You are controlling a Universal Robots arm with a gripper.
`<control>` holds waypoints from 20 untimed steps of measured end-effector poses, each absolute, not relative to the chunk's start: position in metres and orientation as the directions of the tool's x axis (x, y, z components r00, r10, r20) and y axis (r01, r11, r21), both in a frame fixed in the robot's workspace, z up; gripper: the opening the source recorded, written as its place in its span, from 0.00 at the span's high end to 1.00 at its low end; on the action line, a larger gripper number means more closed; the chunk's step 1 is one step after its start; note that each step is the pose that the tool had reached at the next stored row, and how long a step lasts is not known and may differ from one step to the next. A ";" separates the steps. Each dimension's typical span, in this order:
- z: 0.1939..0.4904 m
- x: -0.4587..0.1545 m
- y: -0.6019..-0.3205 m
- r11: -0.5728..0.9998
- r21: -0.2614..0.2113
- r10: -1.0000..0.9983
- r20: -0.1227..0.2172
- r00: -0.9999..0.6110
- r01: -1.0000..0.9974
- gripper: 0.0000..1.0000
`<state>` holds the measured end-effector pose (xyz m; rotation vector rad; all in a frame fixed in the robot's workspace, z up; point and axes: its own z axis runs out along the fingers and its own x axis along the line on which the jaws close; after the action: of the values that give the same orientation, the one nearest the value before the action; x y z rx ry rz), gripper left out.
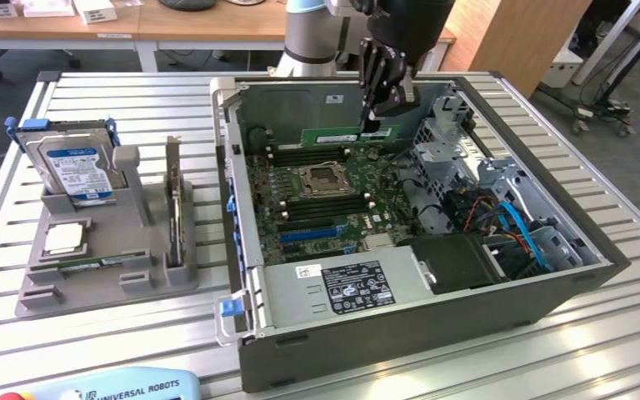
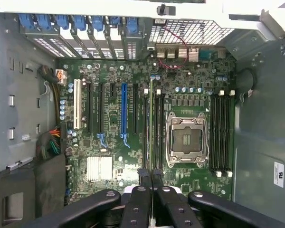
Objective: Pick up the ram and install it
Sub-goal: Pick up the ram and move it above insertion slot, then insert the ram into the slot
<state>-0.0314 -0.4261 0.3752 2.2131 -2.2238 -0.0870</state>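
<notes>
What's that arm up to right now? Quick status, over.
Gripper shut on the ram. Held edge-down over memory slots beside CPU socket. Nothing seen blocking the slots.

Wears a pale silver-grey shell on the round tubular arm (image 1: 303,37), with darker housing above. Ends in a matte black gripper (image 2: 150,172) built of hinged linkage bars. Shows round pivot bolts along four broad black links, and two slim, square-tipped black fingers (image 2: 144,177) between them.

In case (image 1: 409,333): ram (image 1: 329,133) in gripper (image 1: 373,125) over motherboard (image 1: 320,200); hard drive (image 1: 76,171) outside.
</notes>
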 end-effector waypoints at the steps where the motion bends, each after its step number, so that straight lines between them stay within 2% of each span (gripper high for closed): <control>1: 0.375 -0.031 -0.426 0.004 0.041 -0.999 -0.037 -0.006 -0.999 0.88; 20: 0.366 -0.032 -0.426 0.004 0.041 -0.999 -0.037 -0.006 -0.999 0.88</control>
<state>-0.0315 -0.4261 0.3657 2.2132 -2.2239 -0.0870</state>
